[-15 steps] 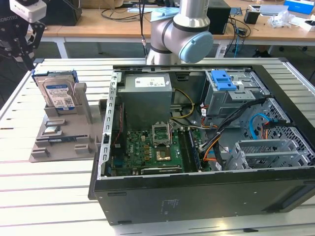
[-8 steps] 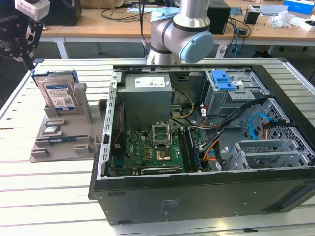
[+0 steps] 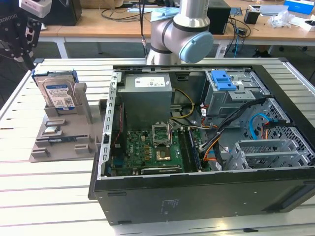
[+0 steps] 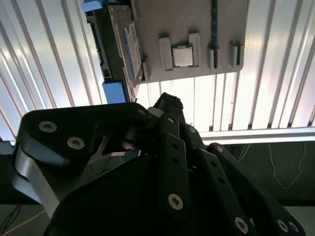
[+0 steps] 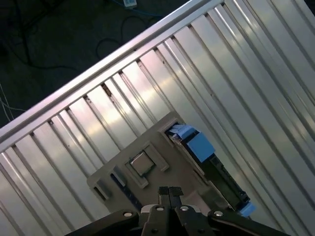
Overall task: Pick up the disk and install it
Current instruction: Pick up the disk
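Observation:
The disk [image 3: 56,93] is a silver hard drive with a white-and-blue label and a blue bracket. It stands upright in a grey holder [image 3: 64,132] on the slatted table, at the exterior view's left. My black gripper [image 3: 20,54] hangs above it, further toward that view's left, touching nothing. In the first wrist view the fingertips [image 5: 166,192] press together above the holder [image 5: 147,184], so the gripper [image 5: 170,192] is shut and holds nothing. There the disk [image 5: 211,167] lies off to one side. The second wrist view has the disk [image 4: 120,49] edge-on beyond the gripper's linkage.
An open computer case [image 3: 197,196] fills the middle and the exterior view's right, with a grey power-supply box [image 3: 147,93], a motherboard [image 3: 157,147], and a metal drive cage with a blue latch [image 3: 224,78]. A small chip [image 4: 182,55] sits in the holder. The arm's base [image 3: 179,34] stands behind the case.

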